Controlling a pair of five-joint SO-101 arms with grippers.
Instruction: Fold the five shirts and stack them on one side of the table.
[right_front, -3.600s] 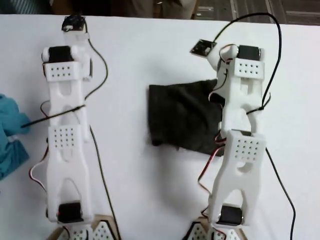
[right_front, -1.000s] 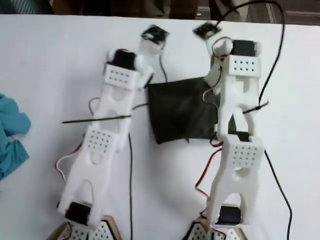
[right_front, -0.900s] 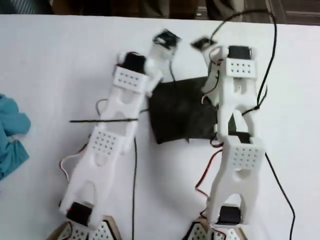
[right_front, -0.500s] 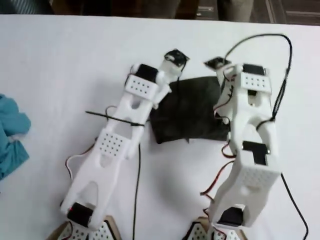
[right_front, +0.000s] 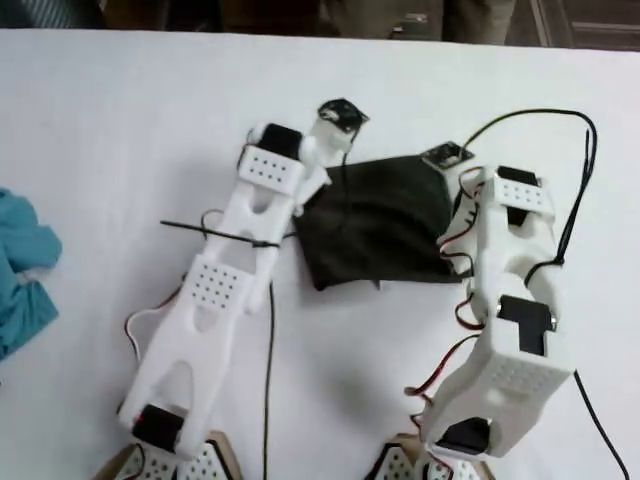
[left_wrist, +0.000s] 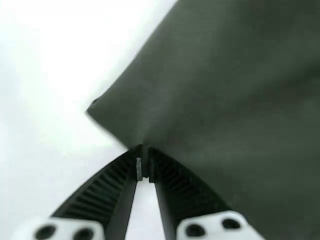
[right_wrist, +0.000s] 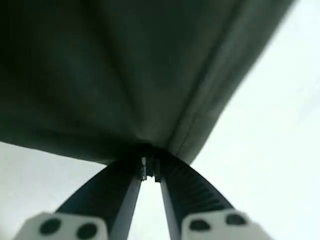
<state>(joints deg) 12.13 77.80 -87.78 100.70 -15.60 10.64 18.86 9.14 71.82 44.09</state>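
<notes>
Left gripper (left_wrist: 144, 167) pinched onto dark shirt (left_wrist: 225, 100) edge over white table (left_wrist: 45, 75).

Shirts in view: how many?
2. A dark shirt lies centrally, pinched by the left gripper and right gripper. A teal shirt is bunched at the table edge, cut off; it may hide more.

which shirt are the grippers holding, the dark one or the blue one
The dark shirt between the arms: the left gripper and right gripper each pinch its edge. The blue shirt lies bunched off to the side, untouched.
</notes>
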